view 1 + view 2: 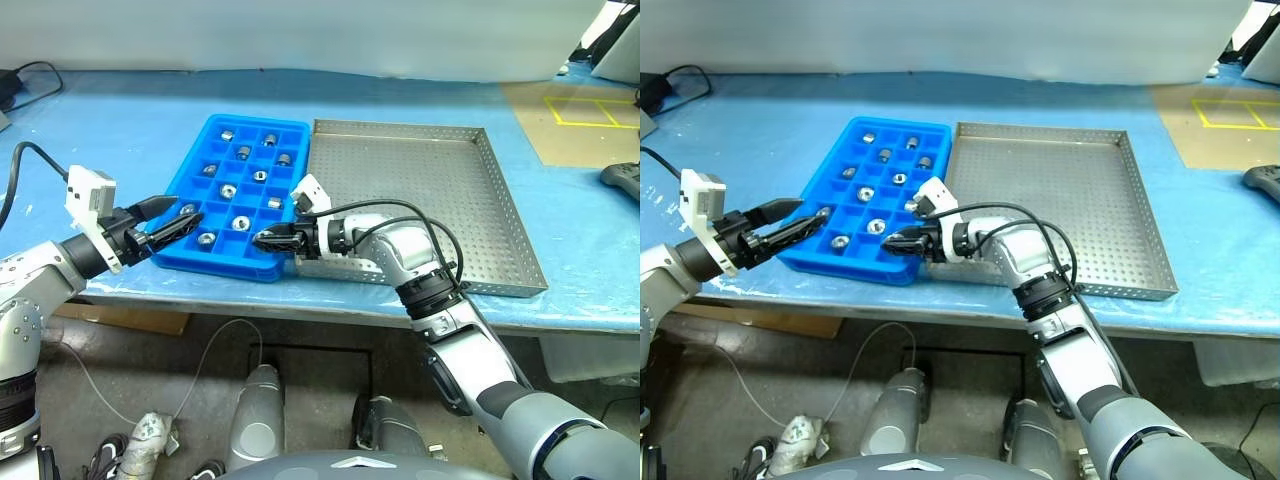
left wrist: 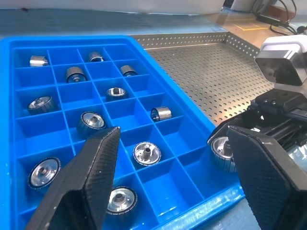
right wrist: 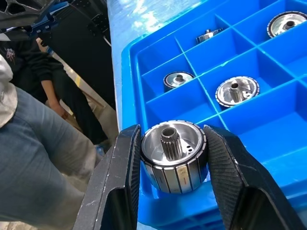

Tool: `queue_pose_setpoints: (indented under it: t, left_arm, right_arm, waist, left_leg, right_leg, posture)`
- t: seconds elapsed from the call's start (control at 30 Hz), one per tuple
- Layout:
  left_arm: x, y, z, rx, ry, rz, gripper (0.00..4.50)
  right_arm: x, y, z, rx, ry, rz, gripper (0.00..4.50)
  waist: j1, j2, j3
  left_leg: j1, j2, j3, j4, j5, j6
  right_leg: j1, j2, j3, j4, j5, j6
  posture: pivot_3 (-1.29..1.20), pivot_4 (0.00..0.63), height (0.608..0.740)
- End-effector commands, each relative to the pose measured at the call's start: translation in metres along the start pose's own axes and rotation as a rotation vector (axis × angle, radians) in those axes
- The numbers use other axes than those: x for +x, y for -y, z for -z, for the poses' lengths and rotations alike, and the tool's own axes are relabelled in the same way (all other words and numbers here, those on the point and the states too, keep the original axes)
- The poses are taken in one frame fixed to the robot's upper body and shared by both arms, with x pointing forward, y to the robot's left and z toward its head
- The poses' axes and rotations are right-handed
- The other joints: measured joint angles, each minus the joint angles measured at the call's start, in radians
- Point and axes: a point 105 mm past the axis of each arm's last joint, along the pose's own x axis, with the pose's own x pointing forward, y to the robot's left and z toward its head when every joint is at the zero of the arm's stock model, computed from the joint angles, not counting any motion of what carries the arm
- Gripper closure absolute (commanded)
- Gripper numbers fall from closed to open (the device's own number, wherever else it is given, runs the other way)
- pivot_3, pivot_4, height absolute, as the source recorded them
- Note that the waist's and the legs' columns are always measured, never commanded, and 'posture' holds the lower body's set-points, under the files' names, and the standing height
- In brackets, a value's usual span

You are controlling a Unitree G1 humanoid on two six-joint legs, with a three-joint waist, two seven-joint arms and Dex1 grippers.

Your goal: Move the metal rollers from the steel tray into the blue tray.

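Steel roller (image 3: 173, 158) pinched in right gripper (image 3: 173, 191) above blue tray (image 1: 200, 262); left gripper (image 1: 172, 218) spread, empty

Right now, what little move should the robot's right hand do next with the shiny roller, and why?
Probably lower it into the empty corner cell and let go. The right gripper is shut on a metal roller just above the blue tray, while the steel tray looks emptied.
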Motion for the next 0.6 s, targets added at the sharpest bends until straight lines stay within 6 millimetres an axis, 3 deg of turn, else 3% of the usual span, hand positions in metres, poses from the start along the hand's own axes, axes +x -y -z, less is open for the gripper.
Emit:
queue_pose_setpoints:
  t: [0.03,0.1,0.3,0.47,0.6]
  left_arm:
    - [0.0,0.0,-0.009,0.042,0.018,0.004,0.75]
    - [0.001,-0.001,-0.009,0.04,0.018,0.005,0.75]
    - [0.005,0.003,-0.006,0.024,0.02,0.026,0.75]
    - [0.01,0.008,-0.001,0.007,0.022,0.053,0.75]
    - [0.027,0.011,0.001,-0.029,0.06,0.061,0.75]
  right_arm:
    - [0.003,-0.007,-0.003,-0.008,0.007,-0.035,2.9]
    - [0.002,-0.007,-0.004,-0.017,0.012,-0.035,2.9]
    - [-0.001,-0.004,-0.008,-0.017,0.028,-0.024,0.99]
    - [-0.02,0.006,-0.034,-0.042,0.086,0.025,0.99]
    - [-0.051,0.011,-0.066,-0.1,0.213,0.087,0.99]
  waist:
    - [0.0,0.0,0.0]
    - [-0.001,0.0,0.0]
    - [-0.001,0.0,0.0]
    - [0.0,0.0,0.0]
    - [0.004,0.0,0.0]
  left_leg:
    - [0.0,0.0,0.0,0.0,0.0,0.0]
    - [0.001,0.0,0.0,0.0,0.0,0.0]
    - [0.001,0.0,0.0,0.001,0.0,0.0]
    - [0.002,0.0,0.0,0.002,0.0,0.0]
    - [0.002,0.0,0.0,0.003,0.0,0.0]
  right_leg:
    - [0.0,0.0,0.0,0.0,0.0,0.0]
    - [0.001,0.0,0.0,0.0,0.0,0.0]
    - [0.001,0.0,0.0,0.001,0.0,0.0]
    - [0.003,0.0,0.0,0.002,0.0,0.0]
    - [0.004,0.0,0.0,0.003,0.0,0.0]
  posture:
    - [0.36,0.15,0.74]
    - [0.36,0.15,0.74]
    - [0.34,0.15,0.74]
    - [0.32,0.15,0.74]
    - [0.3,0.15,0.74]
